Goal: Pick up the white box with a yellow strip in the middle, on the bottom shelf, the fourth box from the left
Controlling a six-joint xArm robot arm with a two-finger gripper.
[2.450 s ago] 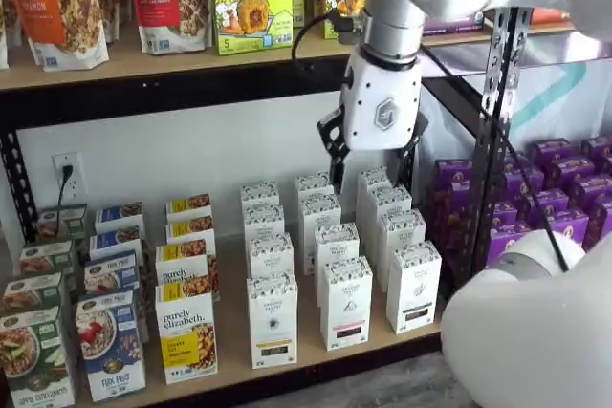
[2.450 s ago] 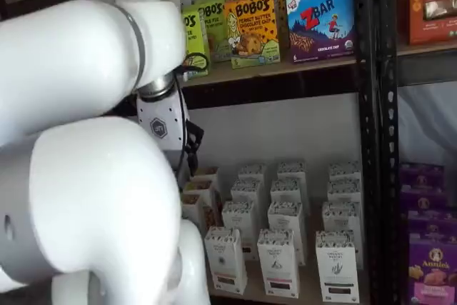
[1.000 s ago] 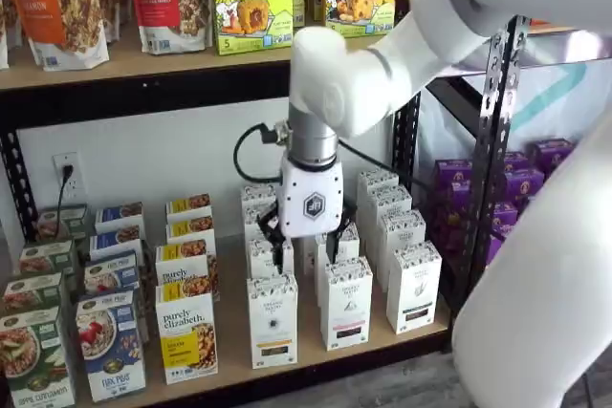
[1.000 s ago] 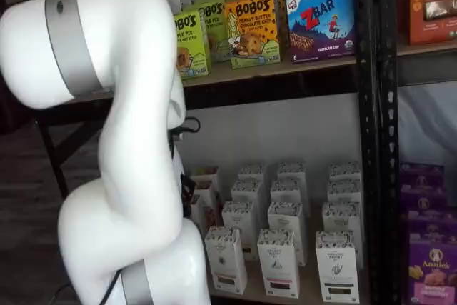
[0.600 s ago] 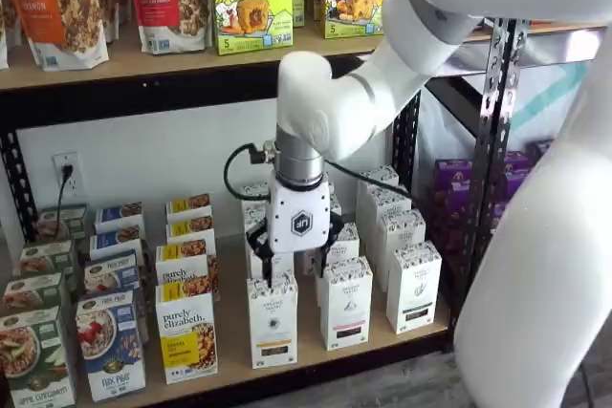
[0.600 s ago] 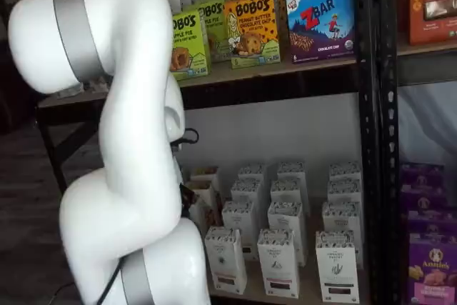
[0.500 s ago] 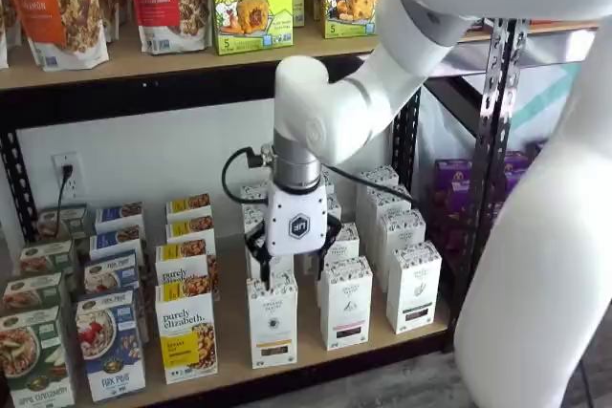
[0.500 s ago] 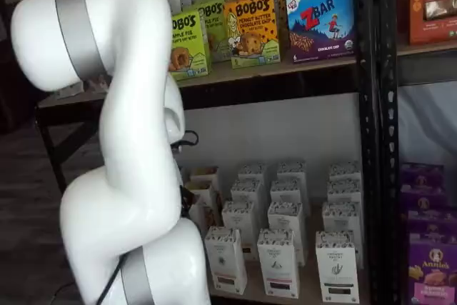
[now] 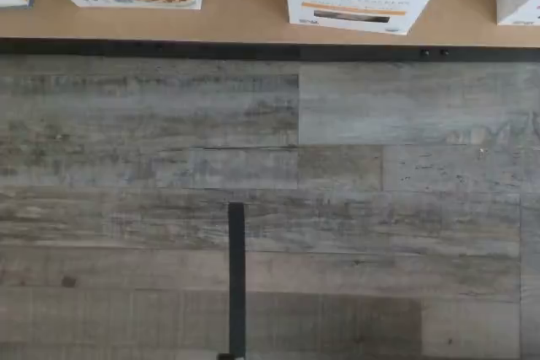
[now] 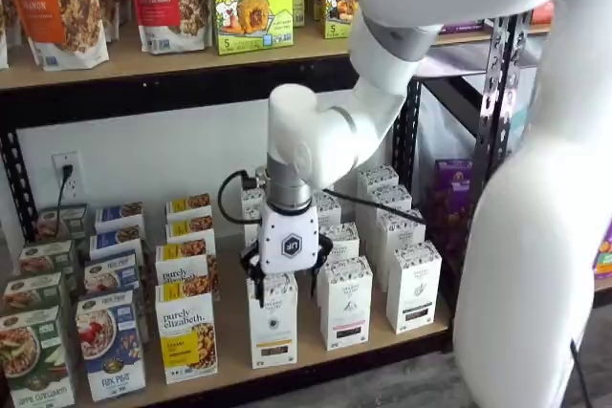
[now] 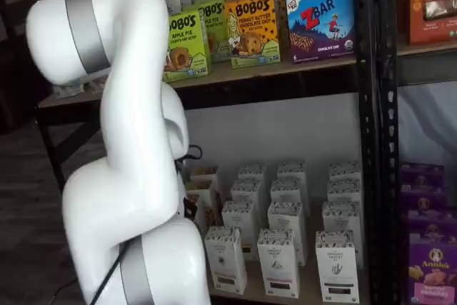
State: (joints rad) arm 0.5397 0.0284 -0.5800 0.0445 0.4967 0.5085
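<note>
Since the earlier frame we've dropped our white gripper (image 10: 284,286), jaws open, in front of the tall white yellow-banded carton (image 10: 273,324), frame's lower centre.

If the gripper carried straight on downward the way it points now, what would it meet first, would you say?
Most likely the floor. In a shelf view the gripper hangs open in front of the white box, out over the floor, a black finger at either side of it. Depth is hard to judge, but the wrist view shows floor below.
</note>
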